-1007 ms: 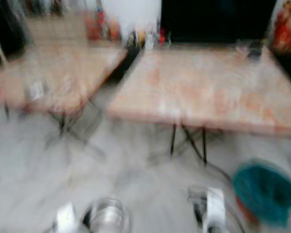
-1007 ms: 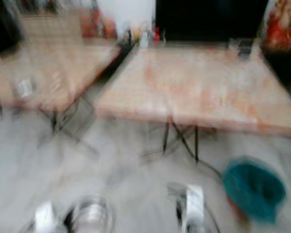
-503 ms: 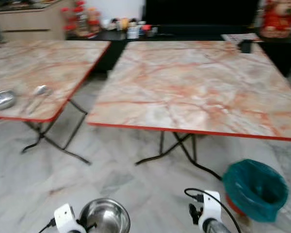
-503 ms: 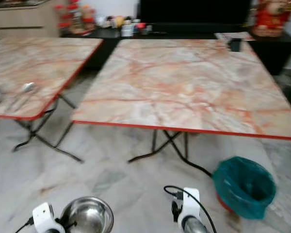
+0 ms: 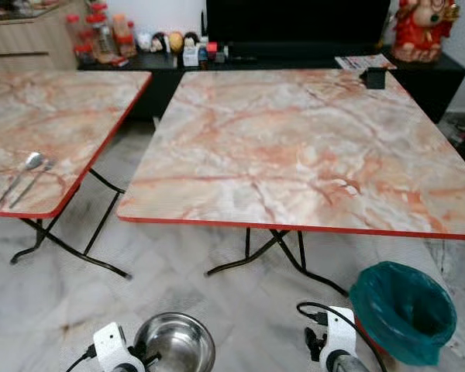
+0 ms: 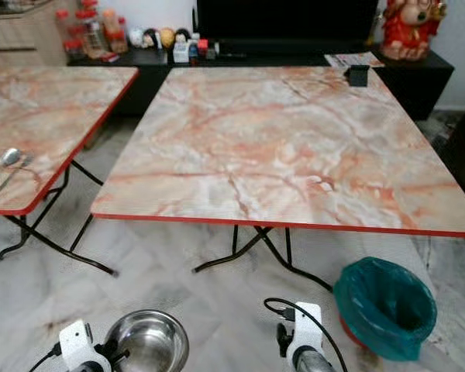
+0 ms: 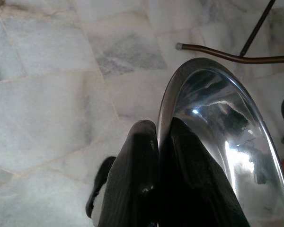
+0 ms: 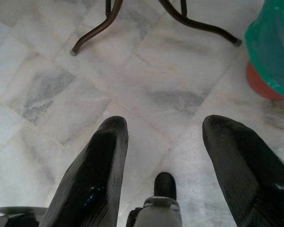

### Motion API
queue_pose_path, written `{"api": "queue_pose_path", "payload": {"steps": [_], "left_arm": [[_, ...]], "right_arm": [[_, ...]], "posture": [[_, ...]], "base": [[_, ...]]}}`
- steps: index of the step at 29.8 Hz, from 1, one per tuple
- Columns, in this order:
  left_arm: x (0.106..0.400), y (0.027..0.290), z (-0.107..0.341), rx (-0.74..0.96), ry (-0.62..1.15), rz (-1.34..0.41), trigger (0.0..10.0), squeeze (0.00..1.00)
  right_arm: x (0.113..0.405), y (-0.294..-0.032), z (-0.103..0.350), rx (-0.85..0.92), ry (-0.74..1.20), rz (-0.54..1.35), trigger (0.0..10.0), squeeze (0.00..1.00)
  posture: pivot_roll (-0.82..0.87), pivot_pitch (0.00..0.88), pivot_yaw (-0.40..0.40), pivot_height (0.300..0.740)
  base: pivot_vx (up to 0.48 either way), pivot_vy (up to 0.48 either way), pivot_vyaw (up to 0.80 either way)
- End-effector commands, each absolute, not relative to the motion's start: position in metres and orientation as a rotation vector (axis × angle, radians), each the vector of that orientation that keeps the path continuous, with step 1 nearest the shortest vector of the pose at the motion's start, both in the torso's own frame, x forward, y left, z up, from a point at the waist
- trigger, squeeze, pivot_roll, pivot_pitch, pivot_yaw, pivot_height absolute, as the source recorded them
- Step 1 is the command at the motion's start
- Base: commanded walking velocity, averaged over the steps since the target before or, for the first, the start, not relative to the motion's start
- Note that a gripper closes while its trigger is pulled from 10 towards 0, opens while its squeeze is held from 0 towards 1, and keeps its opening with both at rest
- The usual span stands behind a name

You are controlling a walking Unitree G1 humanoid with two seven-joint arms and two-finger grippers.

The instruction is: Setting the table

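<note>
Down at the bottom edge of the head view, left of centre, the left gripper [image 7: 157, 156] has its jaws pinched on the rim of a steel bowl [image 5: 174, 343], one finger inside and one outside. That rim grip looks chosen to keep the bowl level and its mouth upward while it is carried low over the marble floor [image 5: 178, 287]. At the bottom right of centre, the right gripper [image 8: 163, 156] hangs with its jaws spread wide and nothing between them, probably kept free for a later item. Just beyond it, at the lower right, a bin with a green bag [image 5: 403, 310] stands on the floor beside the desk's black legs. Filling the middle of the frame is the large marble desk [image 5: 302, 147], its near red edge facing the robot; this is likely where the bowl belongs, and it is not yet within reach. At the left edge, on a second desk [image 5: 54, 124], lie a spoon [image 5: 23, 172] and a fork [image 5: 32, 183], apparently waiting to be fetched.
</note>
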State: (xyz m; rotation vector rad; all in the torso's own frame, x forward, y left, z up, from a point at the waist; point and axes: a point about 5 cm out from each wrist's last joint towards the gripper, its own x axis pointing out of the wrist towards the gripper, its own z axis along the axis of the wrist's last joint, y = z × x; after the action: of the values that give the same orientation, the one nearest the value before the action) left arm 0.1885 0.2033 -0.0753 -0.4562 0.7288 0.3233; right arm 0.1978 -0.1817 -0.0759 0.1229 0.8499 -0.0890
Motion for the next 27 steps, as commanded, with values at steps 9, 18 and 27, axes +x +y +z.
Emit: {"api": "queue_pose_path", "payload": {"steps": [9,18,27], "left_arm": [[0.1873,0.2036,-0.0760,-0.446,0.734,0.326,10.0,0.00],[0.1882,0.2036,-0.0755,-0.452,0.729,0.330,10.0,0.00],[0.1921,0.2035,-0.0734,-0.470,0.710,0.341,10.0,0.00]], "right_arm": [[0.1943,-0.1832,-0.0781,0.125,0.875,-0.106,10.0,0.00],[0.1983,-0.1833,-0.0757,0.114,0.854,-0.105,10.0,0.00],[0.1981,-0.1833,-0.0758,0.110,0.855,-0.103,10.0,0.00]], "posture": [[0.01,0.007,0.028,0.719],[0.02,0.006,0.025,0.719],[0.02,0.003,0.023,0.719]], "base": [[0.000,-0.337,0.00],[0.000,-0.365,-0.17],[0.000,-0.363,0.00]]}}
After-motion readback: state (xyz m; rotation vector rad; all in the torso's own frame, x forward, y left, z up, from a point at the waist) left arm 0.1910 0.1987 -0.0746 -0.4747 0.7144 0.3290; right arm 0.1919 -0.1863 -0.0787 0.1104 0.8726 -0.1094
